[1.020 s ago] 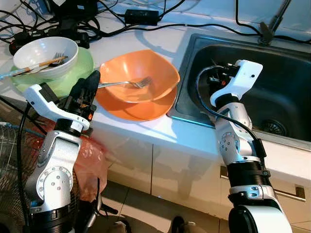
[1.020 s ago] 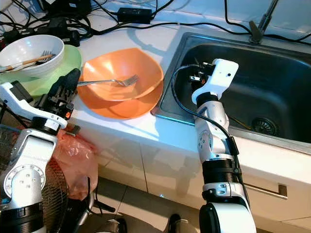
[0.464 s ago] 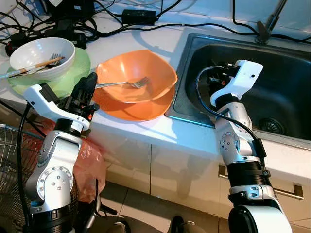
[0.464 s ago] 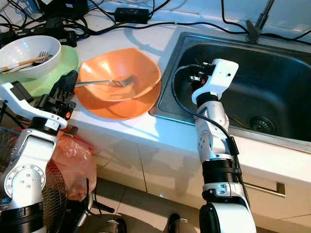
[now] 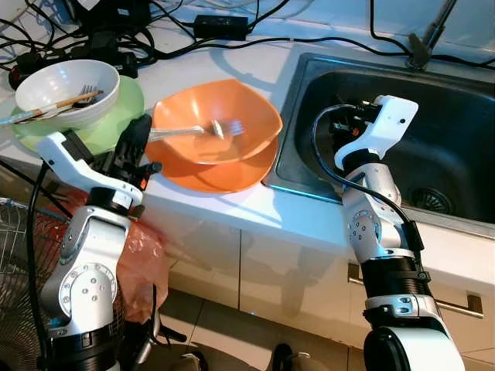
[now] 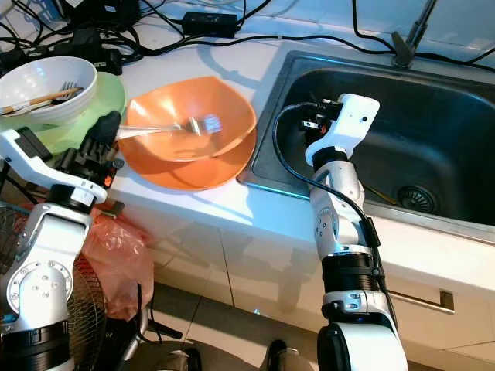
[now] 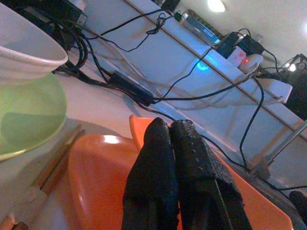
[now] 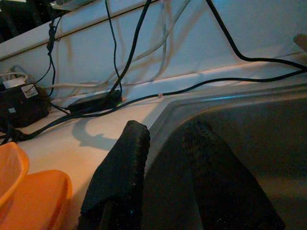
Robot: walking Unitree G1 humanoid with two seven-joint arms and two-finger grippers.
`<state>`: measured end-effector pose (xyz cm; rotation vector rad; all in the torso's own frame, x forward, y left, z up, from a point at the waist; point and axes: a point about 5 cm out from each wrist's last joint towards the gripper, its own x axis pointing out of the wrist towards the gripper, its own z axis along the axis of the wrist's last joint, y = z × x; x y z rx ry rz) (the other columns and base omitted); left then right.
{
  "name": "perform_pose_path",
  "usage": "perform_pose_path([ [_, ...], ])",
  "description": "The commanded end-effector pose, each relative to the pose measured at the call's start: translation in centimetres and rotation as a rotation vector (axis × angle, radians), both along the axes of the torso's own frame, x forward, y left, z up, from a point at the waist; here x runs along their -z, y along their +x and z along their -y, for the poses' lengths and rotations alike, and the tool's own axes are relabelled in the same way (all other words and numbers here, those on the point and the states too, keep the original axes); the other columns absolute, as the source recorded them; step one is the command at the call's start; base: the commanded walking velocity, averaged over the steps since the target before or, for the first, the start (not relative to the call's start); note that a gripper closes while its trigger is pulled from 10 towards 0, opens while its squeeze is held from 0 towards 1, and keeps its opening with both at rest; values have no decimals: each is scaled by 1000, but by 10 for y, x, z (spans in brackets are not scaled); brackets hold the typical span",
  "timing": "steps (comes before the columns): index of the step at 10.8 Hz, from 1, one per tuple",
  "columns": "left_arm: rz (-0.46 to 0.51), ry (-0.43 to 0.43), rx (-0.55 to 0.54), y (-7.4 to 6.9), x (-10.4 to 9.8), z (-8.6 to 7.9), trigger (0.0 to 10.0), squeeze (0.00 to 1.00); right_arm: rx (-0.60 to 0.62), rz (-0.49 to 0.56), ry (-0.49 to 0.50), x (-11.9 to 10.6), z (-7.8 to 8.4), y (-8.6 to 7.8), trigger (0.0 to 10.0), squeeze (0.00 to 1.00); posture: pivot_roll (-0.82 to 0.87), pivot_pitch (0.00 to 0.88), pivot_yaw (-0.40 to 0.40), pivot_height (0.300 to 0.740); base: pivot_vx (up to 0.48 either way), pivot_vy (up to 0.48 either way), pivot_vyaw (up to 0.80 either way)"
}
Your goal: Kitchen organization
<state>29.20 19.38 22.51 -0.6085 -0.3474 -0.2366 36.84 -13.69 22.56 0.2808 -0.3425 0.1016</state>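
The left tool [image 5: 136, 137], fingers pressed together on the handle of the silver metal fork [image 5: 203, 129], lifts it from the stacked orange plastic bowls [image 5: 219, 131] directly ahead. Next, I judge, carry it across to the white bowl, while the right tool [image 5: 340, 124] waits narrowly parted.

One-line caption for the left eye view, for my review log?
Left gripper shut on fork handle at orange bowl; right gripper open over sink.
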Motion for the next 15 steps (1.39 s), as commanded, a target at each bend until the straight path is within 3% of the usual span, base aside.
perform_pose_path([
  [1, -9, -1, -15, 0, 1, -2, 0, 0, 7, 8, 8, 0, 2, -2, 10000, 0, 134, 205, -9, 740, 0, 0, 0],
  [4, 24, -20, 12, 0, -5, 3, 0, 0, 6, 9, 8, 0, 1, -2, 10000, 0, 136, 199, -9, 740, 0, 0, 0],
  [10, 196, -108, 117, -5, -46, 15, 275, 0, 6, 11, 8, 0, 1, -1, 10000, 0, 136, 185, -7, 740, 0, 0, 0],
  [11, 227, -119, 119, -6, -55, 15, 10000, 0, 5, 10, 7, 0, 1, 0, 10000, 0, 135, 185, -7, 740, 0, 0, 0],
  [13, 259, -137, 139, -5, -65, 21, 10000, 0, 5, 8, 7, 0, 0, 0, 10000, 0, 136, 186, -7, 740, 0, 0, 0],
  [15, 241, -172, 214, 4, -61, 42, 10000, 0, 5, 6, 9, 0, 0, 0, 10000, 0, 134, 186, -6, 740, 0, 0, 0],
])
